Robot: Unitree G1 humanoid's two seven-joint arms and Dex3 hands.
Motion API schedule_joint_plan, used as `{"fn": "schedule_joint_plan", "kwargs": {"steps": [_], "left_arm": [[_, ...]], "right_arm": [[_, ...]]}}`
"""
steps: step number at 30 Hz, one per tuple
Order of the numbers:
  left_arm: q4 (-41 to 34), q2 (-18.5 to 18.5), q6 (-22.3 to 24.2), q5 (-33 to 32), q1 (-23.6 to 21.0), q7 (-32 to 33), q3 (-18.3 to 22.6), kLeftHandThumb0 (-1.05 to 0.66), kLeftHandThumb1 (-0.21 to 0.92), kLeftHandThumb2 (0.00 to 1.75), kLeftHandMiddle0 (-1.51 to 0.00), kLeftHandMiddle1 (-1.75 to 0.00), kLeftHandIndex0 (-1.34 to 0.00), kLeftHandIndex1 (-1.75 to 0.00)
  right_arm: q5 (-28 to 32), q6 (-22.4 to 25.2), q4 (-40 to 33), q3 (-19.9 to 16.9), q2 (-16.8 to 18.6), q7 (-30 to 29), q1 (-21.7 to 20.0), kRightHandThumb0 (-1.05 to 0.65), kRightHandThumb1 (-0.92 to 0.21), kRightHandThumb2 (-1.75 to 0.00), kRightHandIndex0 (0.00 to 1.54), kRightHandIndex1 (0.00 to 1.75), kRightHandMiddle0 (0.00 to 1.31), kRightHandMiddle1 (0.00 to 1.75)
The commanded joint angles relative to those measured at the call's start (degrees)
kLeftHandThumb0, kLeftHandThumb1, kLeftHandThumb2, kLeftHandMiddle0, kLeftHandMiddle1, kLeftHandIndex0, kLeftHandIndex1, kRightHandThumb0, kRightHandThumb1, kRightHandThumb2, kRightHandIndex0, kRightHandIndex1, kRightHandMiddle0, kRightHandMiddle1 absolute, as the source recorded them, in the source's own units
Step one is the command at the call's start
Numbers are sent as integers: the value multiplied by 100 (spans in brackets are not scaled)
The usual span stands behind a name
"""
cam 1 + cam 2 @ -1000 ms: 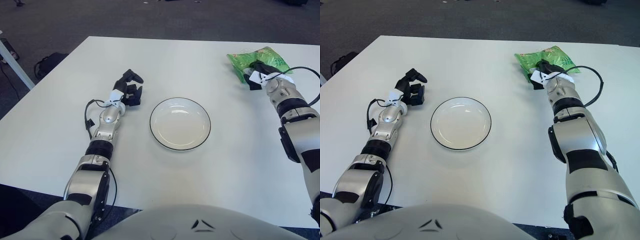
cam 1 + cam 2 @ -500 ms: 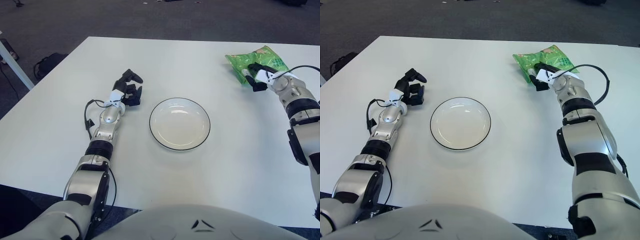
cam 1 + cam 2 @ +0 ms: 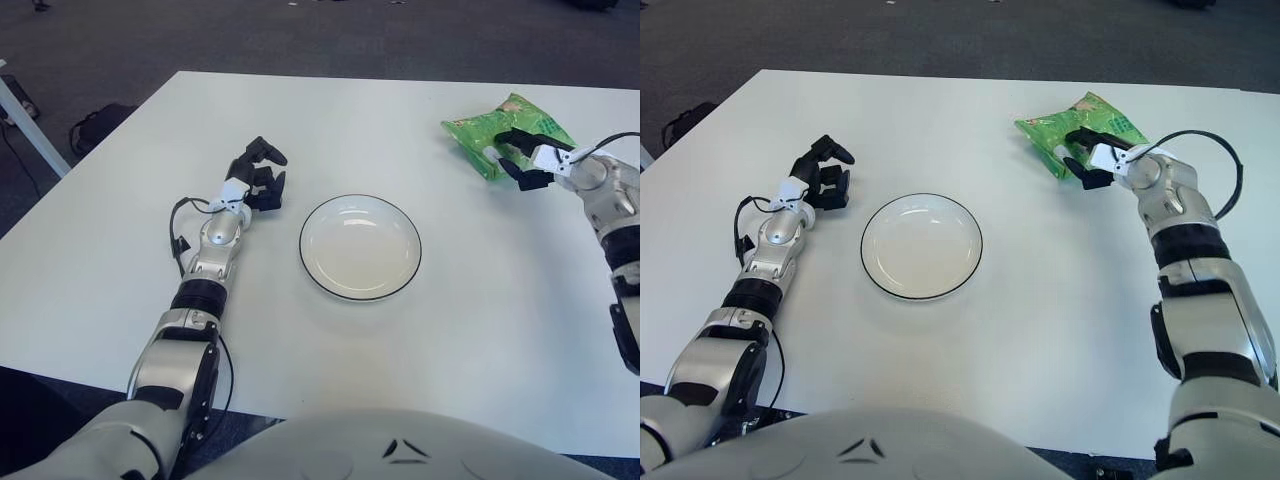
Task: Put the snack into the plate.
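Green foil snack bag (image 3: 1077, 132): light, soft, crinkly, prob slippery; right hand (image 3: 1092, 158) open around its near edge; left hand (image 3: 257, 178) curled empty beside plate (image 3: 360, 247).

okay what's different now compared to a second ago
The right hand is open around the near edge of the green snack bag and its arm has swung out to the robot's right. The bag has tilted and slid a little toward the plate, its near end looking raised. The plate has not moved, and the left hand shows left of it as before.
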Motion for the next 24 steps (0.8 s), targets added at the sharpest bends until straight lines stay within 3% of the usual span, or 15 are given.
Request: {"fn": "schedule_joint_plan", "kwargs": {"steps": [1, 2, 3, 6, 7, 24], "left_arm": [[545, -132, 18, 127, 729, -2, -140, -43, 48, 111, -107, -175, -48, -175], [1467, 221, 360, -7, -178, -265, 89, -43, 48, 111, -107, -175, -48, -175], [2164, 487, 614, -108, -860, -463, 261, -43, 48, 111, -106, -175, -48, -175], [385, 19, 10, 80, 1004, 306, 150, -43, 48, 111, -106, -175, -48, -175], [131, -66, -96, 112, 1277, 418, 122, -43, 48, 111, -107, -175, -48, -175], [-149, -97, 32, 85, 1420, 376, 77, -43, 47, 112, -107, -175, -49, -175]], "right_arm": [[438, 1213, -2873, -701, -241, 668, 1180, -76, -92, -102, 21, 11, 0, 66], [81, 1188, -1218, -183, 589, 277, -184, -76, -92, -102, 21, 11, 0, 67], [-191, 1177, 14, 206, 1211, -12, -1201, -75, -92, -101, 22, 12, 0, 69], [381, 601, -1788, -220, 288, 617, 32, -75, -92, -98, 24, 13, 0, 72], [474, 520, -2120, -334, 120, 713, 284, -74, -92, -97, 25, 14, 0, 74], [1076, 376, -2053, -925, 228, 615, 320, -67, -92, -90, 25, 20, 0, 81]]}}
